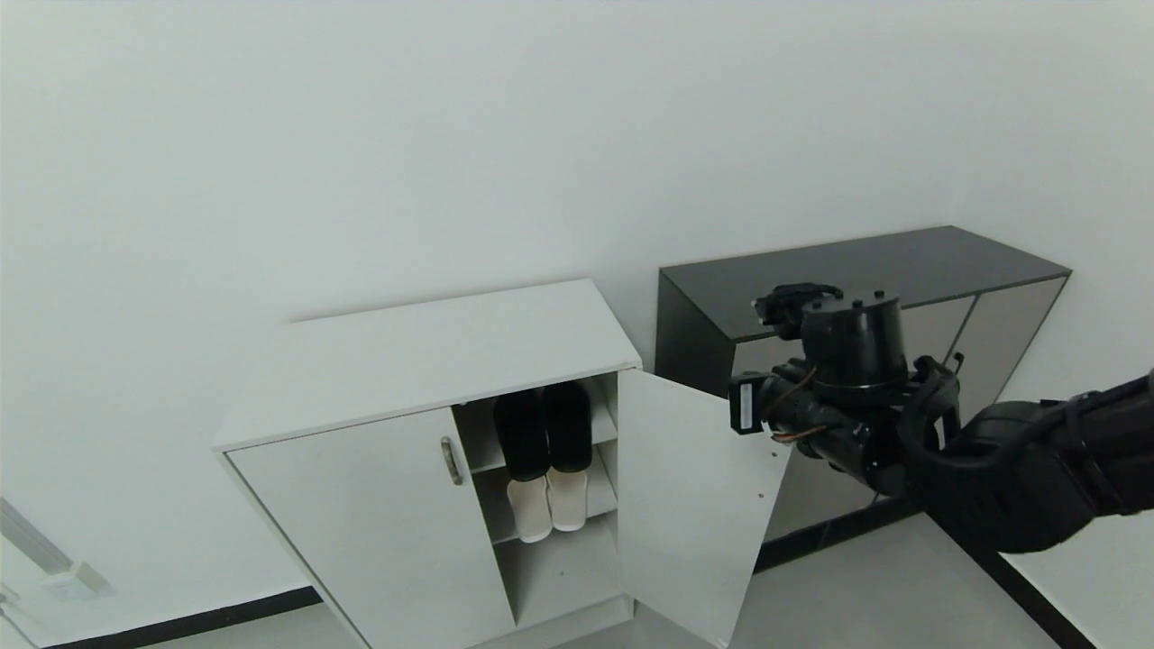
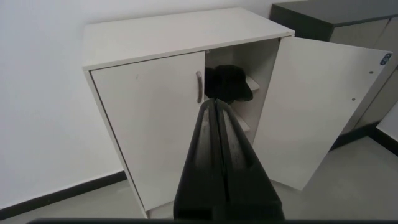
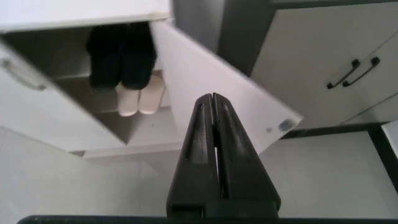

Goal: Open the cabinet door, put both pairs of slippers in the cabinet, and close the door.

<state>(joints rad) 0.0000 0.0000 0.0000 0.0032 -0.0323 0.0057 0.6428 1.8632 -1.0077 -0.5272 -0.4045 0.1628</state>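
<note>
The white cabinet stands against the wall with its left door closed and its right door swung open. A black pair of slippers rests on the upper shelf and a white pair on the shelf below, toes outward. My right gripper hovers by the open door's top outer corner. Its fingers are shut on nothing and point at the door's inner face. My left gripper is shut and empty, held in front of the cabinet, facing the closed door's handle.
A dark cabinet with grey doors stands right of the white one, close behind the open door. Grey floor lies open in front. A black baseboard runs along the wall.
</note>
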